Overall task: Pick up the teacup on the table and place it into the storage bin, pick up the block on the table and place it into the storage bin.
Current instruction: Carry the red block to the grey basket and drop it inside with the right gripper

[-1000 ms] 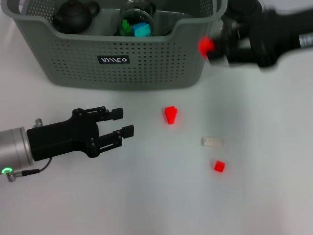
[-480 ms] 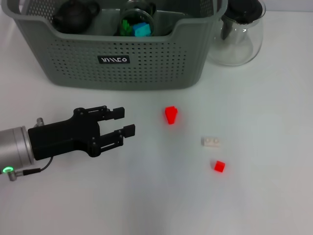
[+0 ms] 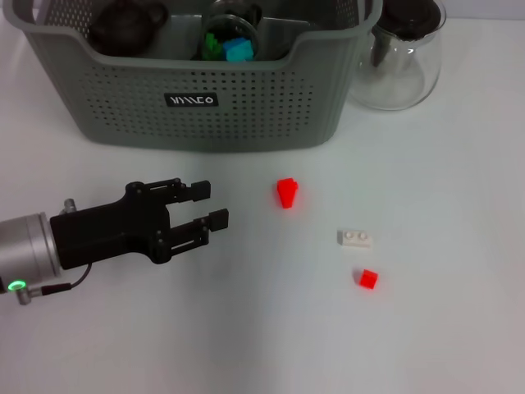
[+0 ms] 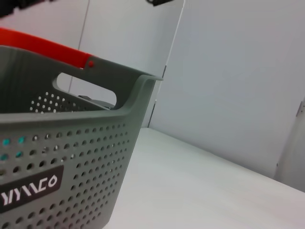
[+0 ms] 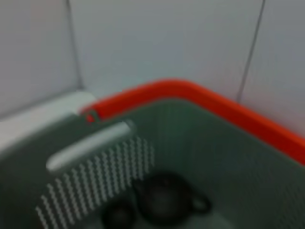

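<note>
We count three small blocks on the white table (image 3: 246, 345): a red wedge-shaped block (image 3: 286, 193) near the middle, a white block with two studs (image 3: 356, 238) off to the right of it, and a red cube (image 3: 367, 279) just below the white one. All three sit apart from each other, with bare table around each.

One storage bin (image 3: 205, 98) runs along the far edge of the table, its label facing us. Inside it we can make out one dark teapot (image 3: 125, 23) at the left and a round glass cup (image 3: 230, 20) with green and blue bits (image 3: 228, 47) in it. One clear glass teapot (image 3: 398, 57) stands on the table just beside the bin's right end.

The left end effector (image 3: 205, 205) is low over the table in front of the bin, left of the red wedge and well apart from it, fingers spread with nothing between them. There's open table between it and the blocks.

The right end effector doesn't show in the head view, so we can't tell how its fingers stand. Its wrist camera looks down into the bin (image 5: 200, 157) past the orange handle (image 5: 205, 102), onto the dark teapot (image 5: 164, 200).
</note>
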Robot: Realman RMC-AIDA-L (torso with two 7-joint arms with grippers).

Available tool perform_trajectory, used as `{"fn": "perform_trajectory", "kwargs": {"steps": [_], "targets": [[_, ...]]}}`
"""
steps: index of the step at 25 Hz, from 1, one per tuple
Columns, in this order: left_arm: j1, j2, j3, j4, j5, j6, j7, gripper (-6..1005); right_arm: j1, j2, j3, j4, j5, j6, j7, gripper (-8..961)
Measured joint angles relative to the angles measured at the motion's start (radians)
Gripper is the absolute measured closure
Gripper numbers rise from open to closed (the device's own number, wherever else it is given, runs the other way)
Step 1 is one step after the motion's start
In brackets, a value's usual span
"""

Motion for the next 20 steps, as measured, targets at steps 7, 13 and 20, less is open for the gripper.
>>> {"fn": "perform_trajectory", "kwargs": {"steps": [7,13,20], "targets": [[0.0,0.001,0.0,-0.008,0.0,-0.004,0.0,459,0.042,0.004,-0.004,0.088,-0.07,0.003,0.059,758],[0.006,0.001,0.0,-0.012,0.0,-0.009,0.001,459,0.034,0.003,-0.011,0.117,-0.071,0.002,0.049,758],[0.007,0.001,0.0,-0.013,0.0,-0.01,0.0,459,0.027,0.003,-0.015,0.121,-0.071,0.005,0.048,757]]}}
